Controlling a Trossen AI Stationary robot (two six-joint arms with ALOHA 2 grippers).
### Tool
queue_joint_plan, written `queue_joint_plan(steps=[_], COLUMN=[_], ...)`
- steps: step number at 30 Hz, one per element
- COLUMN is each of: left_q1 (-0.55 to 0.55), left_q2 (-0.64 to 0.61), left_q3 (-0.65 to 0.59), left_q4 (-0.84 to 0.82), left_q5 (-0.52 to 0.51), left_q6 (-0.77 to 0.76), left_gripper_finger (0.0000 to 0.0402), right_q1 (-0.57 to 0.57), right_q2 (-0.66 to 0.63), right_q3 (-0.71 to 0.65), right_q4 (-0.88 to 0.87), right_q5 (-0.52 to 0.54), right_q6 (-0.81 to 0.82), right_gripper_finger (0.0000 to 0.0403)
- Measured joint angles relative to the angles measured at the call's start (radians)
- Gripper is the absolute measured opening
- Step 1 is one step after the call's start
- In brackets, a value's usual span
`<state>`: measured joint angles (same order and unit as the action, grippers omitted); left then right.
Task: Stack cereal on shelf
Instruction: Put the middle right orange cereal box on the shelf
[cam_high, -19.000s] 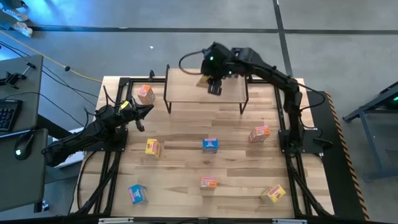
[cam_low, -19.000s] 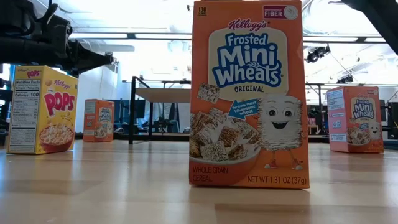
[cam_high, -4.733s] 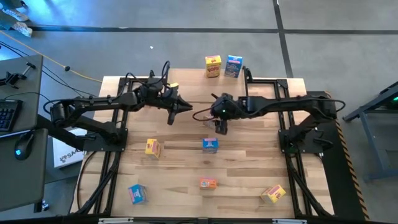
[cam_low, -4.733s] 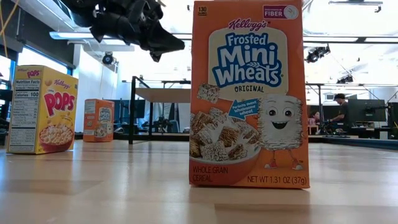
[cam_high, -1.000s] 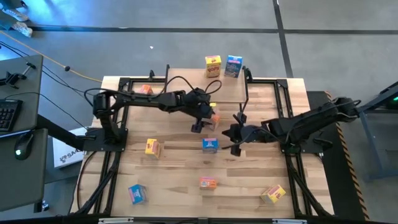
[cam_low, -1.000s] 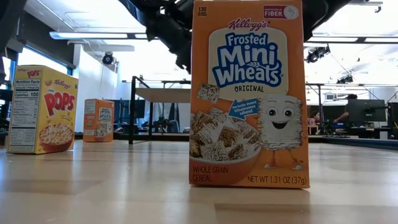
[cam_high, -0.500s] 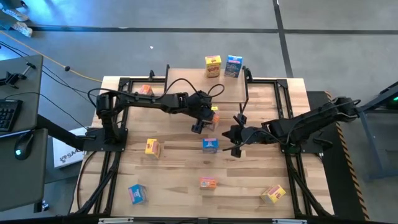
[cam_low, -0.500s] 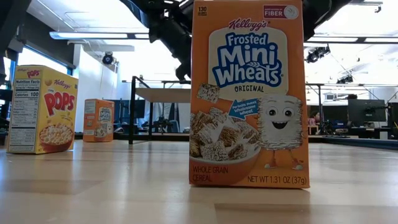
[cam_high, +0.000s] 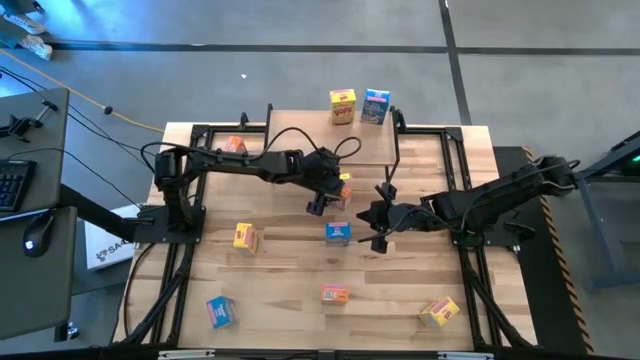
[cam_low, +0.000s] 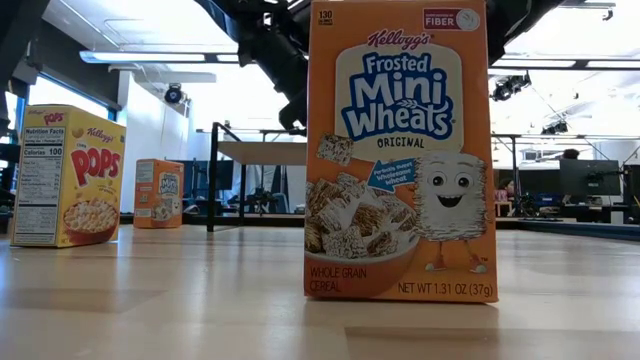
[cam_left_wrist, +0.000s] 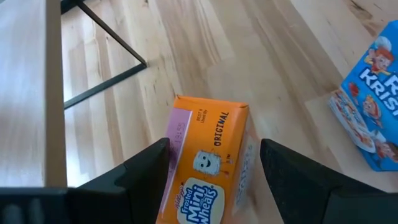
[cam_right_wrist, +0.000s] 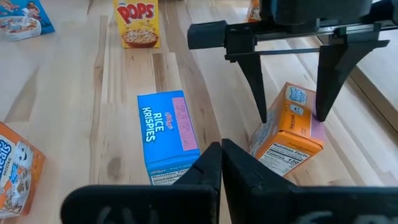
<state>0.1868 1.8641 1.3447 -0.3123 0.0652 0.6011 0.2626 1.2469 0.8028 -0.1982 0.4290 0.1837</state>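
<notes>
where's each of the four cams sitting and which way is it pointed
High: overhead, straight down; both arms, shelf.
Low: table height, level across; orange box fills it, arms overhead.
Left wrist: past open left gripper straddling orange Mini Wheats box.
Right wrist: past shut right gripper; shares that box, the left gripper.

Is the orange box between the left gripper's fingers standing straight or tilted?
Tilted: the orange box leans on the table between the left gripper's open fingers.

Bright overhead lights, glaring background
</notes>
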Motion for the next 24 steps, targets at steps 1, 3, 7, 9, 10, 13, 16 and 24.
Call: queue_joint_plan(steps=[1,3,7,9,10,13,16,24], left_q1=[-0.002,-0.004,-0.004,-0.004,-0.004,-0.004,-0.004,-0.004], left_q2=[0.0,0.0,0.0,0.0,0.0,0.001,0.001,0.001], left_q3=[0.0,0.0,0.0,0.0,0.0,0.0,0.0,-0.001], left_q4=[-0.002,-0.007,-0.009,-0.01,-0.01,-0.011,-0.01,-0.011], left_q5=[-0.001,-0.001,-0.001,0.0,0.0,0.0,0.001,0.013], left_q6=[-0.004,-0.01,-0.013,-0.013,-0.014,-0.02,-0.02,-0.023], left_gripper_finger=[0.0241,0.0241,0.0241,0.0241,0.0241,0.0241,0.0241,0.0241], right_q1=[-0.002,-0.017,-0.038,-0.039,-0.039,-0.04,-0.051,-0.131], right_q2=[0.0,0.0,0.019,0.044,0.063,0.126,0.189,0.221], right_q3=[0.0,0.0,0.0,0.0,0.0,0.0,0.0,0.0], right_q4=[0.0,-0.001,-0.04,-0.06,-0.058,-0.032,0.017,0.072], right_q5=[0.0,-0.007,-0.028,-0.011,0.001,0.069,0.156,0.21], right_q6=[0.006,0.055,0.17,0.208,0.227,0.26,0.261,0.264], right_gripper_finger=[0.0,0.0002,0.0034,0.0067,0.0088,0.0155,0.0219,0.0274])
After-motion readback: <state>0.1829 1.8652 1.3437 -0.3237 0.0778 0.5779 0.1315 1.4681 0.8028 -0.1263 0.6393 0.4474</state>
